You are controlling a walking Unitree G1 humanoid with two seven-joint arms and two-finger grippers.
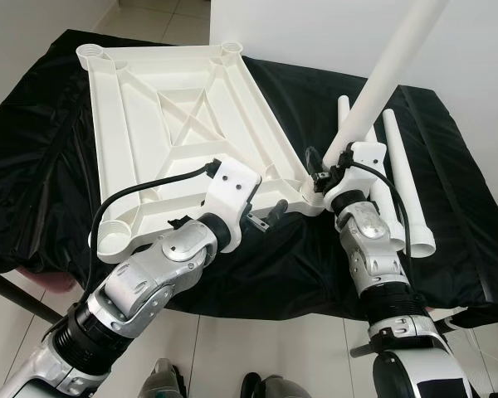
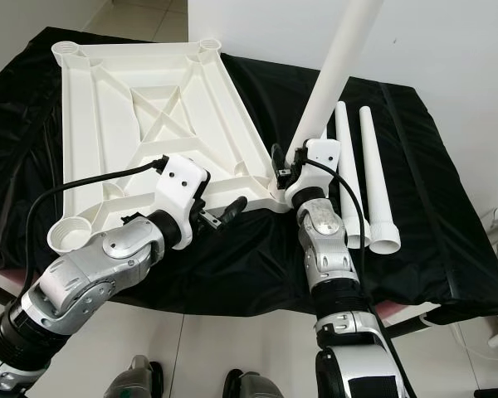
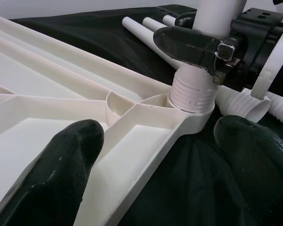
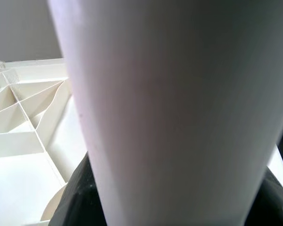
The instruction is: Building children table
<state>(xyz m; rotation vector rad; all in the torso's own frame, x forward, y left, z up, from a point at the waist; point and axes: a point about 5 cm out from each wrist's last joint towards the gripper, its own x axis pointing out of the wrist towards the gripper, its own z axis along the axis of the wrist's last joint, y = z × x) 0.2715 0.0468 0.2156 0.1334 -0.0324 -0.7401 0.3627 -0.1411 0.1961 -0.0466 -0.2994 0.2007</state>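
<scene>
Black-draped table (image 1: 448, 166), tiled floor (image 1: 257, 340), white wall (image 1: 481, 50)

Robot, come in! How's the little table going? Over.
Right gripper shut on leg, its threaded end in the tabletop's near corner socket. Left gripper open beside that corner. Spare legs on the black cloth, clear.

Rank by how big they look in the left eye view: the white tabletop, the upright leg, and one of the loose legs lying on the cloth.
1. White tabletop, clearly largest.
2. Upright leg, held by the right gripper; it rises toward the camera, so its lead is unsure.
3. Loose leg.
</scene>
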